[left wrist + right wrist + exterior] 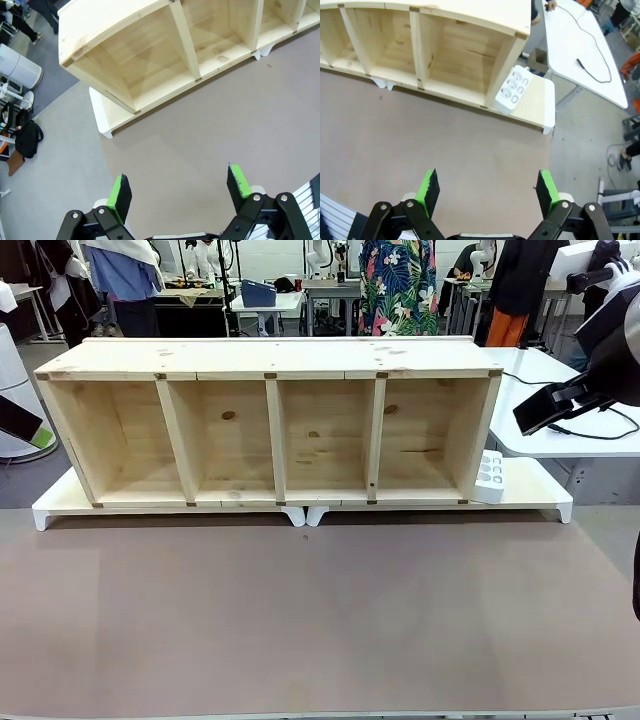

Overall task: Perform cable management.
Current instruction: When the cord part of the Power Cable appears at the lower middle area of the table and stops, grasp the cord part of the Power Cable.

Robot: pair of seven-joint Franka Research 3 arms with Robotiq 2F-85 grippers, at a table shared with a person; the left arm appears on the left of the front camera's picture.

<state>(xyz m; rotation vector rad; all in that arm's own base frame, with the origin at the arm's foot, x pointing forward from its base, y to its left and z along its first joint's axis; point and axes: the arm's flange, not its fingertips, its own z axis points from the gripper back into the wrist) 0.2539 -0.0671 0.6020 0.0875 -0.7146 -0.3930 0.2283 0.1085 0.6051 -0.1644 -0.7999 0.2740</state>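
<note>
Leaning against knotty pine shelf [270,360], blocky white power strip [489,477]; left end effector [180,187], right end effector [486,187] wide.

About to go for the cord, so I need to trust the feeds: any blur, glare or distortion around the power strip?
Front view: even light, sharp, no glare; power strip plain against the right end of the shelf, compartments softly shadowed. Right wrist view: wide-angle bows the shelf edges; strip crisp, cable thin but readable on the white table. Left wrist view: same bowing, fingers sharp.
</note>
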